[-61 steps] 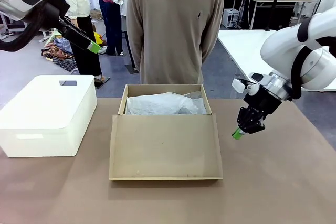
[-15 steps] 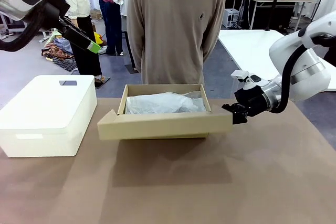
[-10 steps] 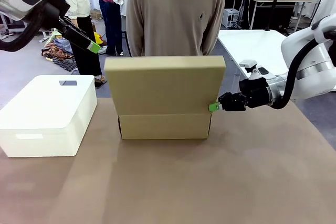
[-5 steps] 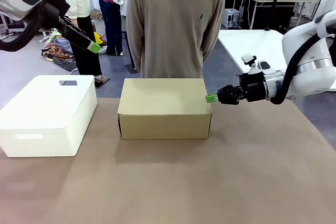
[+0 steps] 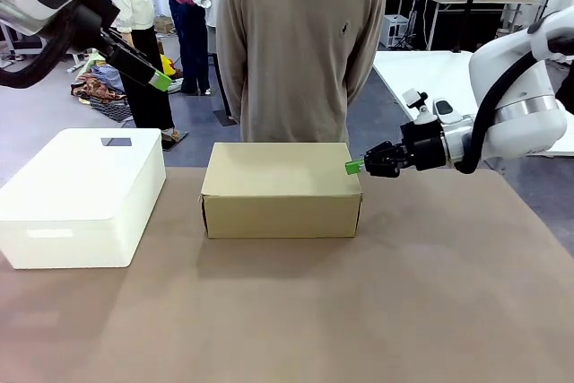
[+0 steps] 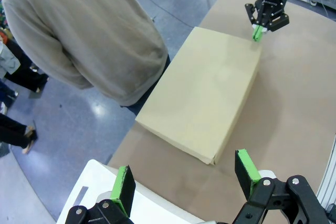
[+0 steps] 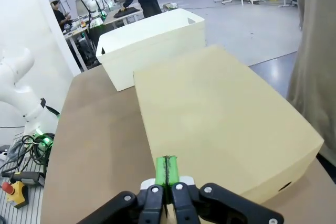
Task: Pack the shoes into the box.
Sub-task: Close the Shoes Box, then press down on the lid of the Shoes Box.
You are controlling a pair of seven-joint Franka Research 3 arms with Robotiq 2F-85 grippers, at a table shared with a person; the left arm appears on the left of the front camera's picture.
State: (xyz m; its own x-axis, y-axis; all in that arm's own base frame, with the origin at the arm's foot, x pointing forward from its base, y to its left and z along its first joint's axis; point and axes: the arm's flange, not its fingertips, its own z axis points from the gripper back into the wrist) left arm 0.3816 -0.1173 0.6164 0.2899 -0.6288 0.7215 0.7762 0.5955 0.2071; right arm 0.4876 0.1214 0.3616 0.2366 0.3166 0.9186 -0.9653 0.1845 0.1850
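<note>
Both grippers matter here: your right gripper [image 5: 352,167], pads pressed together and holding nothing, sits at the right top edge of the box [image 5: 281,189], mid-table with its lid down. Press gently to seat it. Your left gripper [image 6: 184,180] hangs spread high.

Count taken on the tabletop [image 5: 448,293]: two boxes. One tan cardboard shoebox [image 5: 282,187], lid closed, at centre. One larger white rounded box [image 5: 81,195] at the left. Two robot arms, each with one gripper: left gripper [image 5: 160,80] raised at far left, right gripper [image 5: 354,166] at the shoebox's right far corner. One person [image 5: 300,42] at the far side.
</note>
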